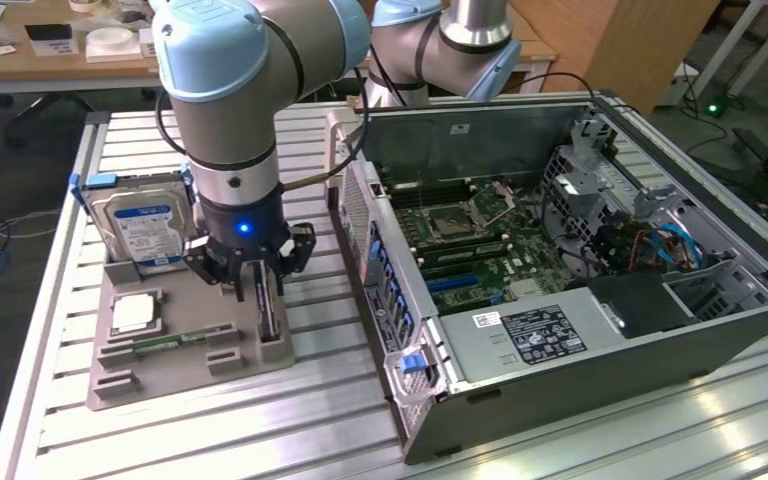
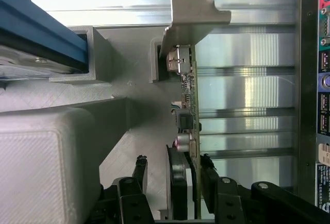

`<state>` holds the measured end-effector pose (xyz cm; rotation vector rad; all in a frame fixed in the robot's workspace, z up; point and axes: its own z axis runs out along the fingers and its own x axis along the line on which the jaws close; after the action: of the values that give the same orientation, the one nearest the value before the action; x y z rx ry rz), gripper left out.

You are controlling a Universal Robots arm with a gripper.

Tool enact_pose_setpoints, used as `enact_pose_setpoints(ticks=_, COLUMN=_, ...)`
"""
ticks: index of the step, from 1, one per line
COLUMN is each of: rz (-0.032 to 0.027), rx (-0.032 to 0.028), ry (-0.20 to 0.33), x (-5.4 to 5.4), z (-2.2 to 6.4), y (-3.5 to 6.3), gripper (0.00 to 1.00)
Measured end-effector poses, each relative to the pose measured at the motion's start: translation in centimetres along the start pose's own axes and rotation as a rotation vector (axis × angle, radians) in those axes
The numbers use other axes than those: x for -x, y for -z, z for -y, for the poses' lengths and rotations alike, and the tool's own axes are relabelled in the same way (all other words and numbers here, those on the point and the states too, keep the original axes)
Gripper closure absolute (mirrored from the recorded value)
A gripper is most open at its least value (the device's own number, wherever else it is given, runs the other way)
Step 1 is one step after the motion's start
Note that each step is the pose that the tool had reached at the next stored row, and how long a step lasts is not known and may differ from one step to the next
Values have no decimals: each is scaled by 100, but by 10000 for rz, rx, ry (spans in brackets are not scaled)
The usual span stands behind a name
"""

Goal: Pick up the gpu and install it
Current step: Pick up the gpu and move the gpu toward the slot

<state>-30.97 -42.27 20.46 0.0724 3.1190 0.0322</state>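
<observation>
The gray tray (image 1: 157, 375) holds a silver hard drive (image 1: 144, 225) standing at its end on the exterior view's left, with a square chip (image 1: 133, 313) and a green memory stick (image 1: 171, 340) lying in pockets near the tray's middle. The gpu (image 1: 271, 318) stands on its long edge in the slot along the tray's side nearest the computer case (image 1: 584, 395), with its metal bracket (image 2: 193, 13) at one end. The gripper (image 1: 261, 288) is down over the card with its jaws released and astride it. In the wrist view one of the fingers (image 2: 140, 168) shows a clear gap to the card's face, so nothing is held. The card looks light, thin and stiff, yet fragile, since small parts stud one face. The soundest hold appears to be a flat pinch across both faces near the upper edge, clear of the bracket and the raised parts. It should be firm enough that the smooth board does not slip out of the grip.
</observation>
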Motion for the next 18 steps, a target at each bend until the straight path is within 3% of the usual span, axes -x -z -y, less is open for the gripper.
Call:
enact_pose_setpoints(ticks=3, rz=1, rx=0, ry=0, x=0, z=0, y=0, gripper=49)
enact_pose_setpoints(ticks=4, rz=0, rx=0, ry=0, x=0, z=0, y=0, gripper=55)
enact_pose_setpoints(ticks=6, rz=0, rx=0, ry=0, x=0, z=0, y=0, gripper=55)
enact_pose_setpoints(ticks=7, rz=0, rx=0, ry=-1, x=0, z=0, y=0, gripper=62)
enact_pose_setpoints(ticks=18, rz=0, rx=0, ry=0, x=20, z=-1, y=-1, gripper=62)
